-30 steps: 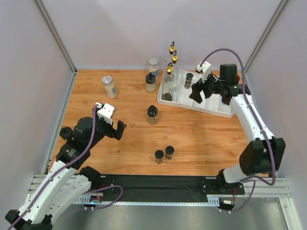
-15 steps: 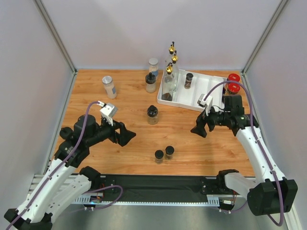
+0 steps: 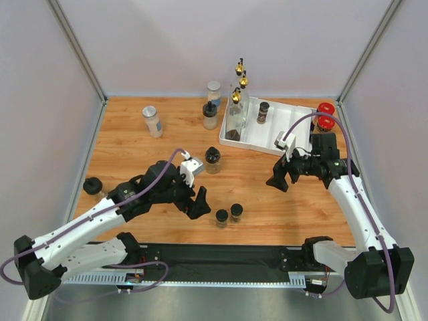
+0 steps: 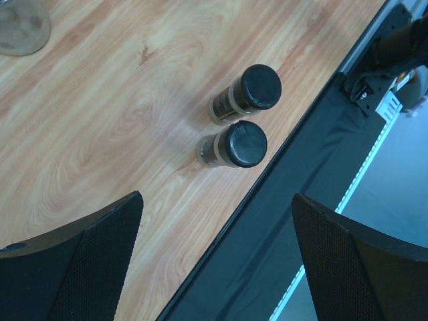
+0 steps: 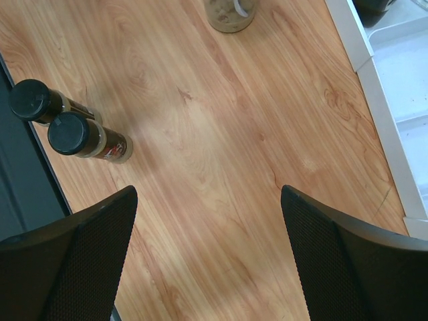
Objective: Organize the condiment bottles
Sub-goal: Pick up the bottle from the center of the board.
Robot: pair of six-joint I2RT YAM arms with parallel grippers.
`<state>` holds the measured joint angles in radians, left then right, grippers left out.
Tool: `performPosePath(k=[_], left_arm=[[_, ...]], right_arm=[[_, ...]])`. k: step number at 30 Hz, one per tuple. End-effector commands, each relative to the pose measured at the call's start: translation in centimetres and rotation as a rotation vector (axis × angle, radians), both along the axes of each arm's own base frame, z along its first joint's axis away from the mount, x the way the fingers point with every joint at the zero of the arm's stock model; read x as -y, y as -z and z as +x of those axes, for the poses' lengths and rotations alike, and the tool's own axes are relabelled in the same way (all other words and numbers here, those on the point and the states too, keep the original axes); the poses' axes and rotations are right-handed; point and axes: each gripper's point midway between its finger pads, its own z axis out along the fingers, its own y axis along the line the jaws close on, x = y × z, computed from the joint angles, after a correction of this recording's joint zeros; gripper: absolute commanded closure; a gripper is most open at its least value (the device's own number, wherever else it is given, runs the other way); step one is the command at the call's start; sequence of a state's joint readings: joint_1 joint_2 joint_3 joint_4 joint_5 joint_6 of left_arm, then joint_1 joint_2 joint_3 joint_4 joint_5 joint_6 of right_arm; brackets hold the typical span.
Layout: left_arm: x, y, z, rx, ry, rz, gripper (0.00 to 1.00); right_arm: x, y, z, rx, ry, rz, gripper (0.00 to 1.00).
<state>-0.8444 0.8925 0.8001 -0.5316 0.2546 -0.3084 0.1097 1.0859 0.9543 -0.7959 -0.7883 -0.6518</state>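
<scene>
— Checking your left tool first: how does it stand?
— You have it spread wide, holding nothing, over the surface well in front of the white divided tray, just beside two small black-capped jars standing side by side.
— And your right tool?
— Wide too and empty, hanging just in front of the tray's near edge.
— Where are your other bottles?
— Three tall gold-spouted bottles and one dark spice jar stand inside the tray. Two red-lidded jars sit at the tray's right end; two silver-lidded jars stand to its left.
</scene>
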Motion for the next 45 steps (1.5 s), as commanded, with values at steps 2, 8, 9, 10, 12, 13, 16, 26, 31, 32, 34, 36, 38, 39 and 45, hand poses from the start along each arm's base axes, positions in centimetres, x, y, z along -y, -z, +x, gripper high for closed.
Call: performPosePath(k=[2,8,9,10,12,13,16,26,31,32,34,36,38,39,45], left_arm=[[1.4,-1.6,0.4,0.086,0.014,0.048,0.00],[3.6,-0.1,-0.9,0.107,0.109,0.145,0.01],[3.9,0.0,-1.0,0.111,0.121,0.154,0.01],[4.5,-0.2,-1.6,0.124,0.148,0.156,0.01],[5.2,0.3,-1.7,0.131,0.165,0.176,0.01],[5.5,0.3,-1.9,0.139,0.178,0.177,0.01],[6.7,0.9,-2.2,0.138,0.211,0.163,0.02],[10.9,2.6,-1.1,0.177,0.258,0.189,0.07],[12.3,3.5,-0.4,0.187,0.254,0.218,0.12],[12.6,4.0,-0.2,0.187,0.251,0.228,0.13],[13.2,4.4,0.0,0.189,0.250,0.229,0.13],[13.5,4.5,0.0,0.186,0.251,0.229,0.15],[13.7,5.0,0.0,0.182,0.258,0.242,0.16],[13.8,5.0,0.0,0.184,0.259,0.241,0.17],[14.3,5.5,0.4,0.199,0.235,0.267,0.26]], right_arm=[[0.3,0.2,0.6,0.028,0.007,-0.022,0.10],[0.6,0.4,0.7,0.030,0.015,-0.034,0.10],[0.6,0.5,0.7,0.027,0.017,-0.039,0.10],[0.7,0.5,0.8,0.028,0.018,-0.042,0.10],[0.7,0.6,0.9,0.030,0.021,-0.048,0.10],[0.8,0.6,0.9,0.029,0.023,-0.050,0.10],[0.9,0.7,1.0,0.030,0.026,-0.056,0.10],[1.0,0.8,1.0,0.030,0.029,-0.063,0.10],[1.1,0.8,1.0,0.034,0.031,-0.069,0.10],[1.1,0.8,1.0,0.035,0.033,-0.069,0.10],[1.1,0.7,1.0,0.036,0.032,-0.068,0.10],[1.1,0.7,1.0,0.038,0.032,-0.070,0.10],[1.1,0.7,1.0,0.038,0.034,-0.070,0.10],[1.1,0.7,1.0,0.038,0.034,-0.070,0.10],[1.1,0.7,1.0,0.039,0.032,-0.071,0.10]])
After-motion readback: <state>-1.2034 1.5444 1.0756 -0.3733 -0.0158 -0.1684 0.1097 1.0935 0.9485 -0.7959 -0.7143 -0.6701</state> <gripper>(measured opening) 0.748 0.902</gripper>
